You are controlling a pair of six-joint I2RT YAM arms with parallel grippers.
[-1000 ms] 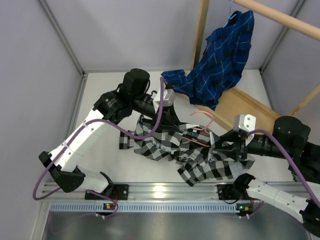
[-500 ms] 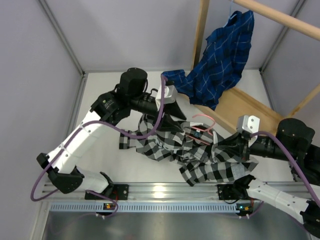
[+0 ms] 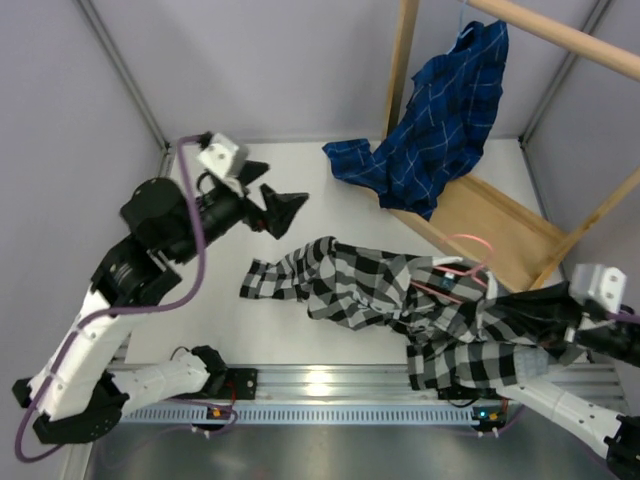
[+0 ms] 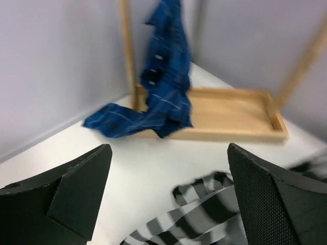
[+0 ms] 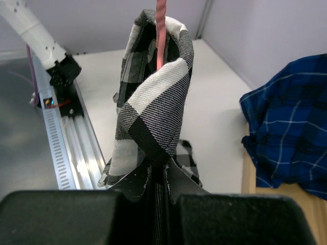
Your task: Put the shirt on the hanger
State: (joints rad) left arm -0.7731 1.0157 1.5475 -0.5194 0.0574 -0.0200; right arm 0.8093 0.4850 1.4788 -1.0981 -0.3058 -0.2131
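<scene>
The left end effector hangs above the bench with its jaws spread wide and nothing between them, well apart from the cloth. The right end effector is closed tight on a bunched fold of the shirt. The pink hanger runs down into that same fold, but we cannot tell whether the wire itself is pinched or only the fabric.

The shirt hangs crumpled above the bench, one sleeve trailing off to the left and the rest gathered up toward the right arm. The hanger's hook, neck and part of the bottom bar show in the collar, so we judge its ends are inside the shoulders.

The risks come from the one-sided hold. If the right arm lifts or drags, the trailing weight could pull the cloth off the wire or out of the jaws. The hook sits close to the wooden tray and could snag its edge. The left end effector must come down on a loose, rumpled layer, and a shallow pinch there could slip. The blue shirt hangs close enough to get caught up too.
</scene>
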